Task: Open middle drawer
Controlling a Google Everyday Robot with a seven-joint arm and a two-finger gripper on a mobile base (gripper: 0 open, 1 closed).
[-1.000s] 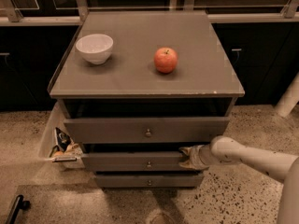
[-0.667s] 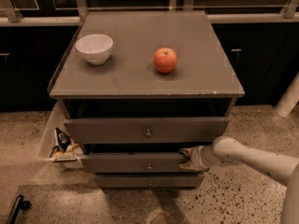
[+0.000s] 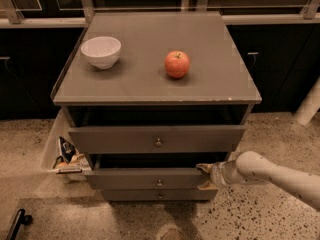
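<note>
The grey cabinet [image 3: 220, 69] has three drawers. The middle drawer [image 3: 135, 179] has a low flat front and a small round knob [image 3: 159, 182]. It stands pulled out a little, with a dark gap above it. My gripper [image 3: 205, 176] reaches in from the right on a white arm. It is shut on the right end of the middle drawer's front, one finger [image 3: 202, 167] at the top edge and one at the bottom edge. The drawer's inside is hidden in shadow.
The top drawer [image 3: 125, 140], with a taller front, also stands pulled out. The bottom drawer [image 3: 135, 195] is shut. A white bowl [image 3: 100, 51] and a red apple [image 3: 177, 64] sit on the cabinet top. A bin of packets [image 3: 65, 156] stands at the left and a white post [image 3: 309, 104] at the right.
The middle drawer's front has come out a little toward the camera, and my gripper has moved with it. The bowl and apple have not moved.
</note>
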